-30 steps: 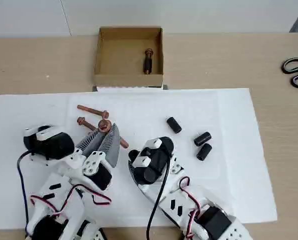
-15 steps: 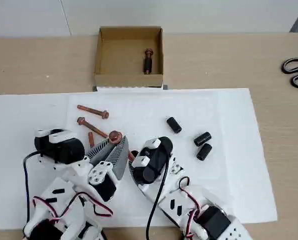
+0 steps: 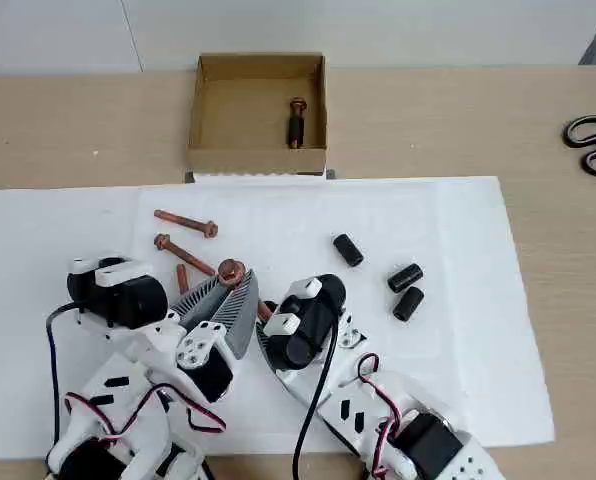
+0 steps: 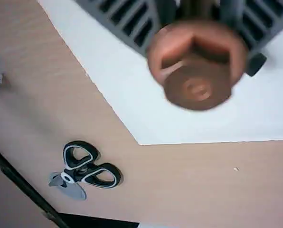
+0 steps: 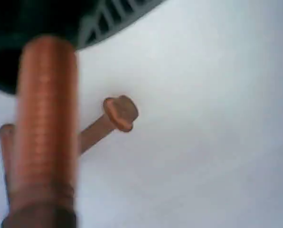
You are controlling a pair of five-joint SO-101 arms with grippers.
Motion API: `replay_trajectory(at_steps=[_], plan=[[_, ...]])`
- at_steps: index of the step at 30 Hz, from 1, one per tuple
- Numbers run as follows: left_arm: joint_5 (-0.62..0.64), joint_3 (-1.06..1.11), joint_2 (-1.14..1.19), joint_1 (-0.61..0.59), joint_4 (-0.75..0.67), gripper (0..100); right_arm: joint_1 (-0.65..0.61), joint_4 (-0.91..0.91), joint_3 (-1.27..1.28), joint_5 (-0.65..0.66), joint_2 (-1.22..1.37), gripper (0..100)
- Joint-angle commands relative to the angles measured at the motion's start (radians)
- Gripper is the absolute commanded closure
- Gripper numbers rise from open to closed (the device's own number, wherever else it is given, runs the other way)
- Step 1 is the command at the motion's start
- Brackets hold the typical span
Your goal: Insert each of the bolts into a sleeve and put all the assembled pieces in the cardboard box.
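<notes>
**Left jaws clamped on one bolt; three bolts and three sleeves loose**

Seen from above, my left gripper [image 3: 228,287] sits at 7 o'clock on the white paper [image 3: 68,230]. Its jaws are clamped on the held bolt [image 3: 231,271], whose shaft runs toward 5 o'clock. Three more bolts lie at its 11 o'clock: the far bolt [image 3: 186,222], the middle bolt [image 3: 181,253], and the near bolt [image 3: 183,279], which my fingers partly cover. The cardboard box [image 3: 203,110] at 12 o'clock holds one sleeved bolt [image 3: 296,122]. My right gripper [image 3: 268,332] is at 6 o'clock, just beside the held bolt's tip. My own arm covers it, so I cannot tell its state. Three black sleeves lie at its 2 o'clock: the upper sleeve [image 3: 348,250], the middle sleeve [image 3: 405,277] and the lower sleeve [image 3: 409,303]. Scissors [image 3: 593,145] lie on the bare table [image 3: 478,120], far out at 2 o'clock.
</notes>
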Motion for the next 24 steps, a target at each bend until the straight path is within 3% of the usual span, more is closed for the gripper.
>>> replay_trajectory(at_steps=[1, 5, 10, 24], plan=[[-0.002, -0.045, -0.006, 0.003, -0.028, 100, -0.007, -0.024, -0.014, -0.005, -0.013, 99.5], [-0.032, -0.044, -0.008, 0.003, -0.029, 100, -0.007, -0.024, -0.014, -0.005, -0.013, 99.5], [-0.052, -0.044, -0.008, -0.080, -0.032, 100, -0.007, -0.024, -0.014, -0.005, -0.013, 99.5], [-0.015, -0.024, -0.009, -0.035, -0.031, 100, -0.071, -0.024, -0.008, -0.008, -0.013, 99.5]])
